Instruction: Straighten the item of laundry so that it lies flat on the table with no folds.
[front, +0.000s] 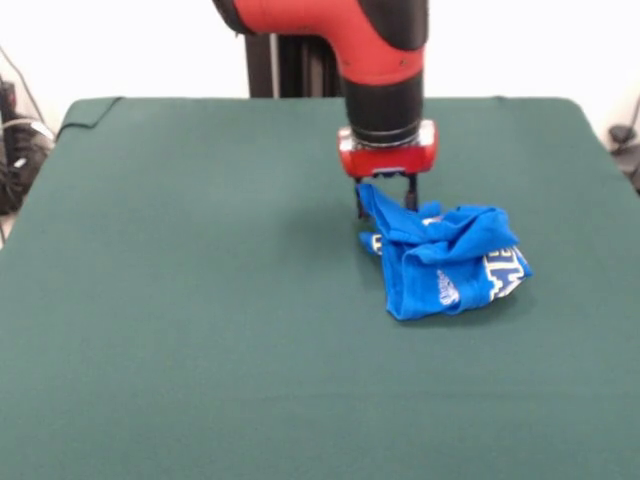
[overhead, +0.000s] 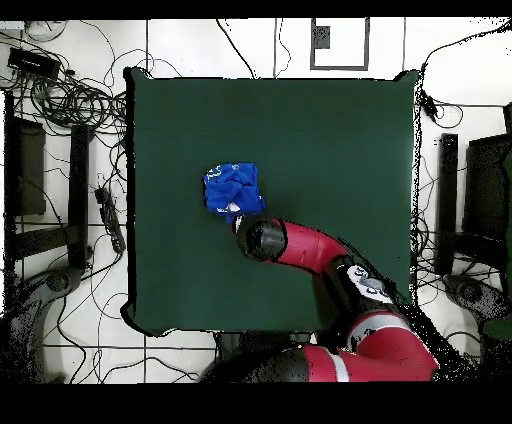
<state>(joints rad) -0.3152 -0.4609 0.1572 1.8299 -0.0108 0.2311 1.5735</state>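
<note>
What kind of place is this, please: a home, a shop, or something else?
Most likely a robotics lab. A red robot arm works at a green-covered table holding only a crumpled blue T-shirt, and many cables lie on the floor around it.

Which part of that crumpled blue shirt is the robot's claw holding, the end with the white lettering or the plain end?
The plain end. The gripper pinches the T-shirt at its plain blue peak nearest the arm; the white lettering lies at the opposite side, away from the gripper.

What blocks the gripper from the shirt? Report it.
Nothing visible does. The gripper is already at the crumpled T-shirt's far edge, with a raised corner of blue cloth between its fingers. The table around the shirt shows only bare green cloth.
</note>
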